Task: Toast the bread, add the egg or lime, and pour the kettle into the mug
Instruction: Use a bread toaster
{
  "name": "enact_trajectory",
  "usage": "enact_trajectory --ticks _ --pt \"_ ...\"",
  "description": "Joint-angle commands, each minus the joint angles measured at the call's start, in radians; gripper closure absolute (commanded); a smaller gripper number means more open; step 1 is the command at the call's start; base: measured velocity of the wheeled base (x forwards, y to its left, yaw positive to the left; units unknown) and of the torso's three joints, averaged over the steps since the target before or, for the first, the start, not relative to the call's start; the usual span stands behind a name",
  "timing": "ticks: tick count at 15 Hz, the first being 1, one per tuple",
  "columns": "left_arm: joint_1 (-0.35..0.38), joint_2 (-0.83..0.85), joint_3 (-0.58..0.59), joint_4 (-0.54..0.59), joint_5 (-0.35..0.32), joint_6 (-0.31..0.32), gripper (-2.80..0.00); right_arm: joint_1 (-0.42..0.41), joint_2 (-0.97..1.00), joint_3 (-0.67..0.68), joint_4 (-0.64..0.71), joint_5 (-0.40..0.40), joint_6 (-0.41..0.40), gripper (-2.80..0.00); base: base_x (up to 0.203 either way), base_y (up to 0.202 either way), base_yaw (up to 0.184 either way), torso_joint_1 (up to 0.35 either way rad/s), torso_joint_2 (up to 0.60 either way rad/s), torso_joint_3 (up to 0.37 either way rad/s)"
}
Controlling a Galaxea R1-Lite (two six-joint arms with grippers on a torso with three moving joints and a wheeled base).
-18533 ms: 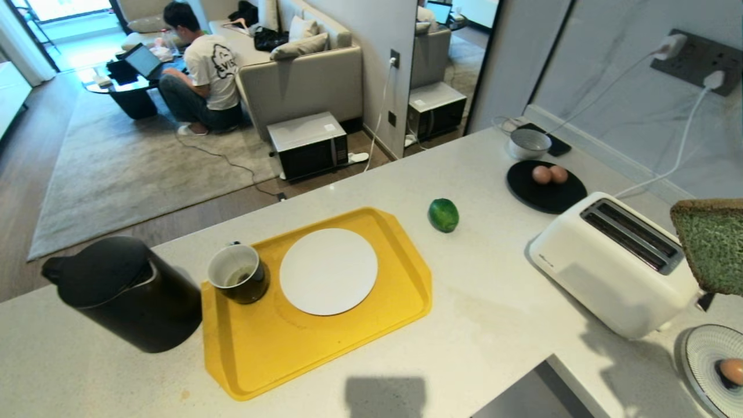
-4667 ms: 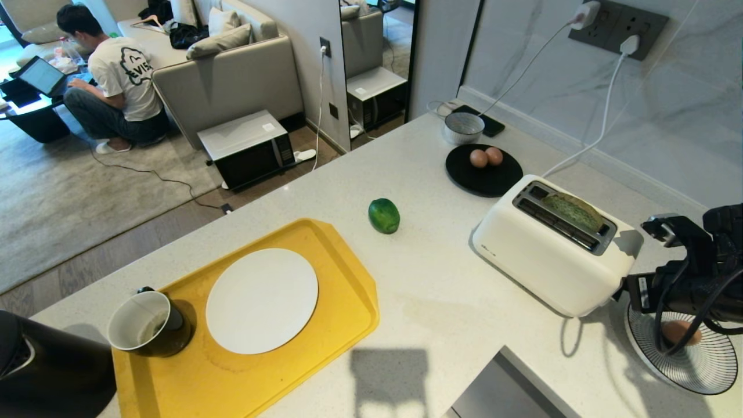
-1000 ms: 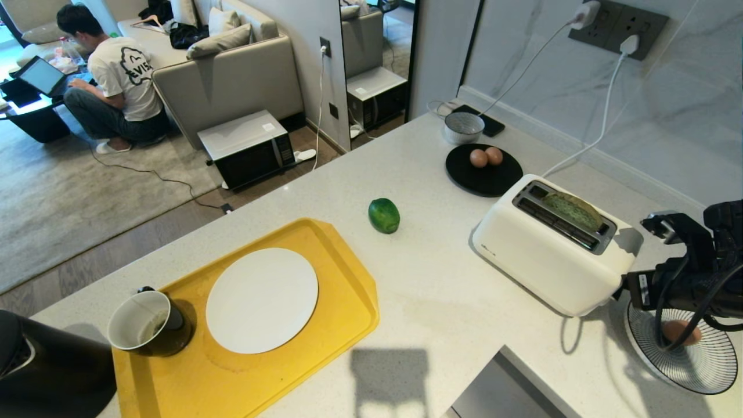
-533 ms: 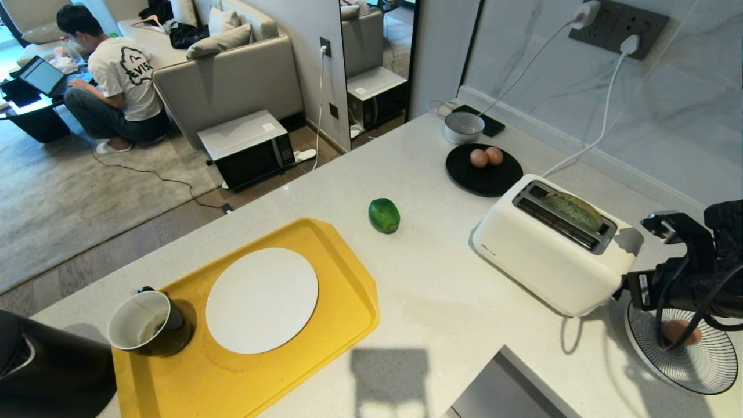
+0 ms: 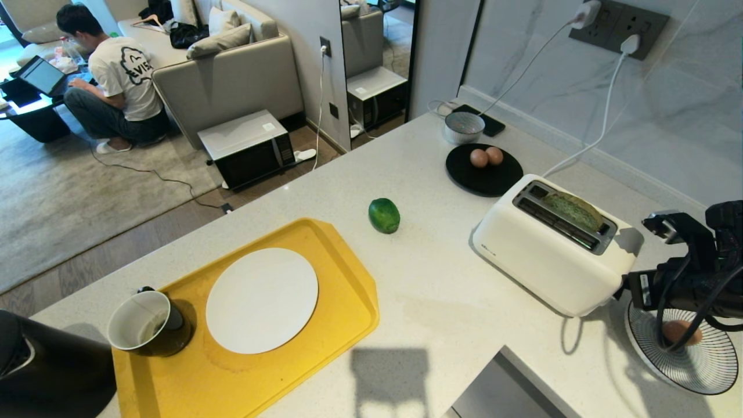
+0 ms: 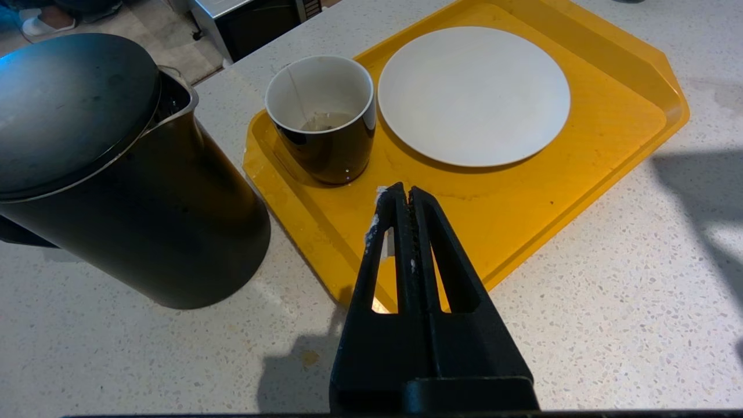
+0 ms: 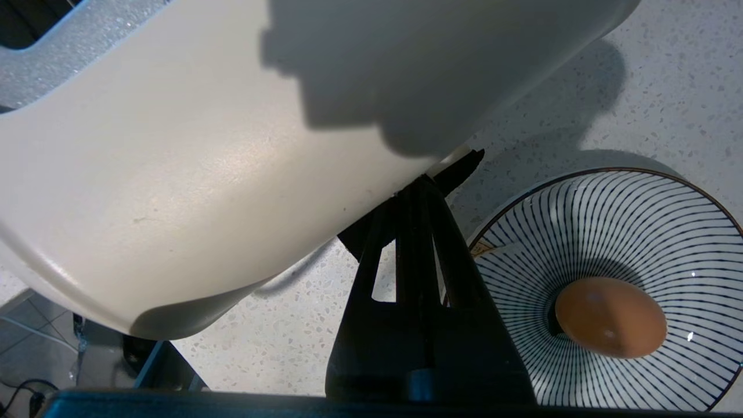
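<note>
Little has changed over the last second: the right gripper [image 7: 415, 188] remains pressed against the end of the toaster [image 5: 545, 249], jaws closed flat together and holding nothing, tips at what appears to be the lever. Compared with some seconds earlier, the bread [image 5: 572, 210] now sits in the slot with its crust showing above the rim. Judgement: loading is complete and the toasting step is in the lever press. Whether the lever has latched cannot be told.

In the head view, the bread stands on edge at about 3 o'clock from the counter's centre. Its long axis follows the slot, running from 10 o'clock to 4 o'clock.

The lime [image 5: 383, 215] lies near centre, long axis roughly 11 to 5 o'clock. It lies well apart from the white plate [image 5: 262, 301] on the yellow tray [image 5: 348, 278].

The mug [image 5: 150, 324] stands upright at 8 o'clock on the tray, mouth up. The kettle [image 6: 110, 174] stands just beside the tray.

The left gripper [image 6: 404, 200] hovers over the tray's edge near the mug, jaws closed and empty.

A striped dish [image 7: 627, 232] with an egg [image 7: 609, 316] sits beside the right gripper.
</note>
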Motion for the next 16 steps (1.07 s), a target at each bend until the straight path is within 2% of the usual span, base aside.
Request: enact_trajectory --ticks 1,16 --pt "0.0 -0.001 0.0 0.0 0.001 0.0 0.0 0.0 -0.005 0.0 -0.002 0.001 -0.001 0.0 0.0 0.0 0.0 0.0 0.0 0.0" --pt "0.0 -0.001 0.0 0.0 0.001 0.0 0.0 0.0 0.006 -0.002 -0.002 0.001 -0.003 0.0 0.0 0.0 0.0 0.0 0.0 0.0"
